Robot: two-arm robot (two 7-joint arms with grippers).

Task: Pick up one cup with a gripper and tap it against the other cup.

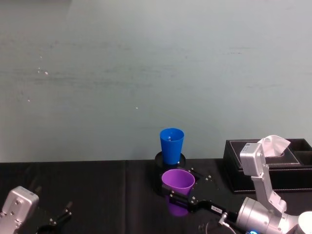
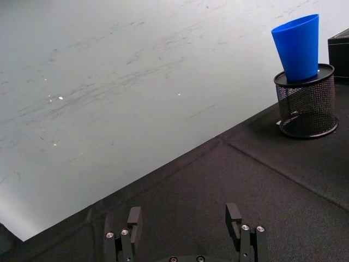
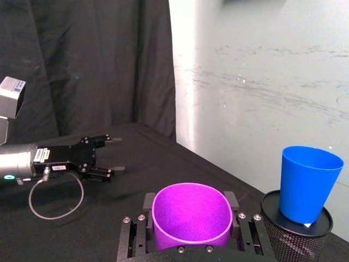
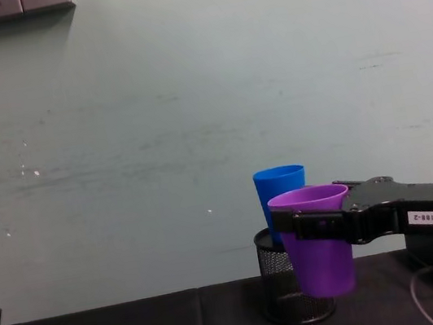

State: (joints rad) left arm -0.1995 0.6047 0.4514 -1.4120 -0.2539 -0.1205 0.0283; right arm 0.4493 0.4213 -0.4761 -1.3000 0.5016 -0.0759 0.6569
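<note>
My right gripper is shut on the purple cup, holding it upright by the wall just under the rim. In the chest view the purple cup hangs off the table in front of the blue cup. The blue cup stands upright on the closed top of a black mesh pen holder. A gap shows between the purple cup and the blue cup in the right wrist view. My left gripper rests open and empty at the table's near left.
A black box with a white tissue sticking out stands at the right, close to my right arm. A grey cable loop hangs from the left arm. The black cloth table runs up to a pale green wall behind the cups.
</note>
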